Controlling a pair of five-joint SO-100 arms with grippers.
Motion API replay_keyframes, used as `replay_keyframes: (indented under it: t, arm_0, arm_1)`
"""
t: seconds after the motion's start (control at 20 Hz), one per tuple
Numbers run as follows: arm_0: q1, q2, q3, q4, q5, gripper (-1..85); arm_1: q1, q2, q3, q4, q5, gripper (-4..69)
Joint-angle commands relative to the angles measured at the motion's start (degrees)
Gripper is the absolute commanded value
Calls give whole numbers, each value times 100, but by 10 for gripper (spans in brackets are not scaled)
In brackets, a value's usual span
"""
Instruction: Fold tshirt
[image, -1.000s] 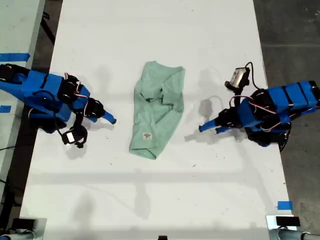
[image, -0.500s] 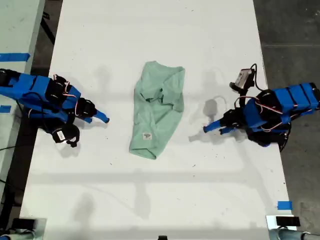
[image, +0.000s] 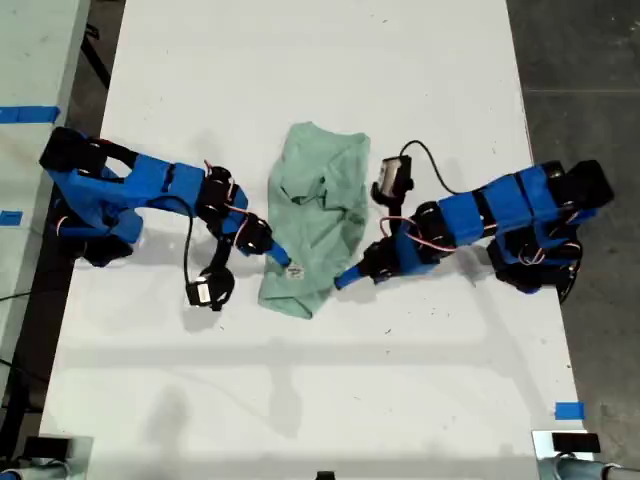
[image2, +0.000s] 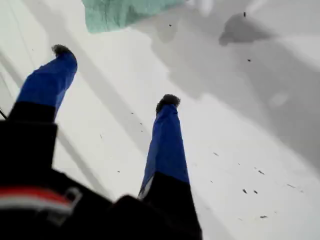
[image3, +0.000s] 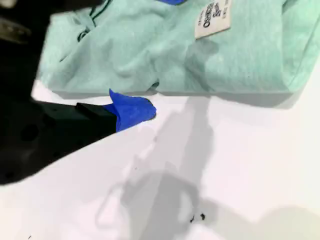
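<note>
The white table (image: 300, 400) fills most of the exterior view, and the tshirt (image: 320, 215) lies on it near the middle. It is folded into a long, wrinkled strip, and its narrower end points toward the bottom of the exterior view.

Two blue arms reach in to this lower end, one from each side of the exterior view.

The arm from the exterior view's right carries my first gripper (image: 347, 279). It is just beside the lower edge of the cloth on that side. In the first wrist view my first gripper (image2: 115, 75) is widely released. Its two blue fingers (image2: 165, 145) stand well apart over bare table and hold nothing. A corner of the tshirt (image2: 120, 12) lies ahead of them, not touching them.

The arm from the exterior view's left carries my second gripper (image: 282, 263), which is at the cloth edge near the label (image: 294, 271). In the second wrist view my second gripper (image3: 152, 55) is also unclenched. One blue fingertip (image3: 131, 107) rests on the table against the tshirt (image3: 240, 60) edge. The other fingertip shows only a little, above the cloth near the small white label (image3: 212, 17). It is not pinching the cloth.
</note>
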Motion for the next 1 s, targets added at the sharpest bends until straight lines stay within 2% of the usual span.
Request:
replay_keyframes:
  t: [0.0, 0.1, 0.55, 0.7, 0.85, 0.9, 0.95]
  arm_0:
    - [79, -510, -853, -44, 18, 282]
    - [141, -703, -914, -176, -70, 282]
    - [220, -1960, -1397, -642, -264, 282]
    - [237, -2733, -1978, -756, -264, 236]
    - [272, -3199, -2276, -1081, -264, 93]
    - [290, -3261, -2276, -1187, -343, 13]
    - [316, -3305, -2276, -1283, -404, 1]
  arm_1:
    - [-26, -1230, -1749, 352, -105, 316]
    - [-18, -1986, -2452, 492, -132, 318]
    - [334, -3771, -3762, 264, -387, 331]
    - [448, -4333, -4025, -26, -439, 332]
    - [483, -4764, -4122, -343, -396, 226]
    - [483, -4755, -4122, -360, -378, 127]
    - [492, -4755, -4122, -343, -281, -6]
